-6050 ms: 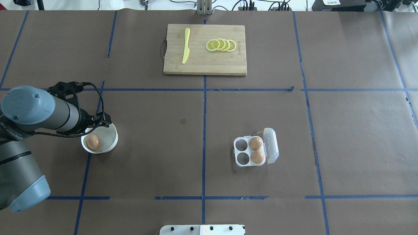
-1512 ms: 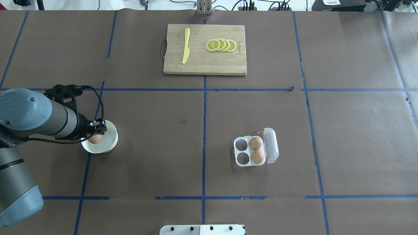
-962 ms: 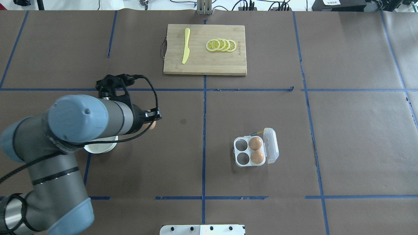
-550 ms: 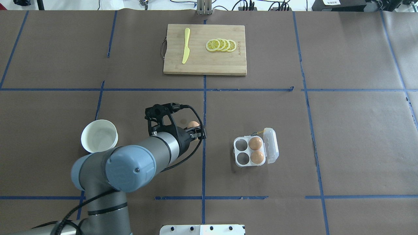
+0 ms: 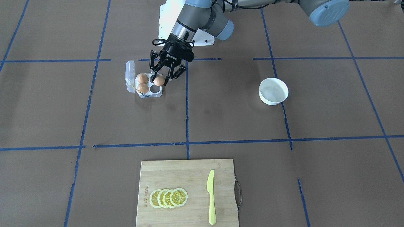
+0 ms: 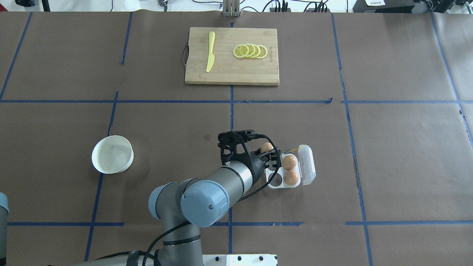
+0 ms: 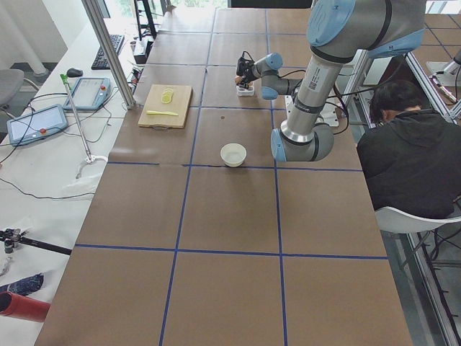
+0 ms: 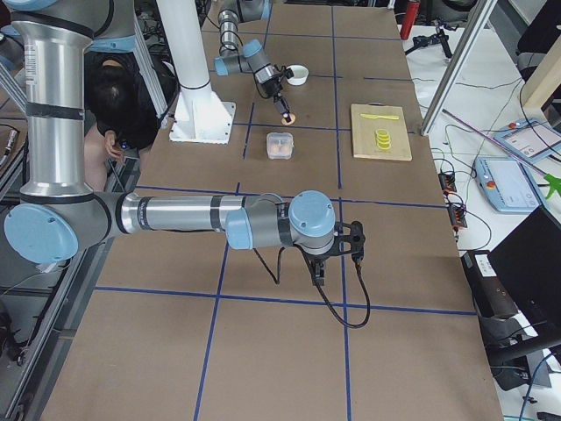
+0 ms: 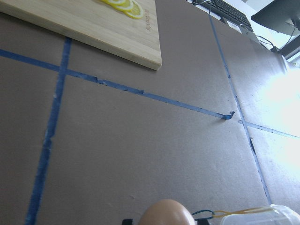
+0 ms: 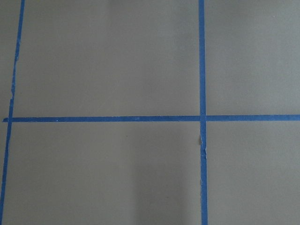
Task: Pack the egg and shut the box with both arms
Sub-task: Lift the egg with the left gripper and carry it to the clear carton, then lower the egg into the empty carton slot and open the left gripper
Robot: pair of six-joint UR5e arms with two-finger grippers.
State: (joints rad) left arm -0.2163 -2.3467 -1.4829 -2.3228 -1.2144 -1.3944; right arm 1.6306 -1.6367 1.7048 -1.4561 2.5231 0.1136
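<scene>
Watching front view: left gripper is pinching the egg just over the box, seemingly above a free cup; it is needing slow, straight lowering before release. Overhead view: counting three eggs, two seated eggs included, one box, one bowl. Right-side view: right gripper is hanging well apart, grip unreadable.

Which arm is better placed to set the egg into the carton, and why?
Left. The left gripper holds the egg just over the open carton, while the right gripper hangs far from both.

ROBOTIQ on left end effector, cutting board engraving illegible
</scene>
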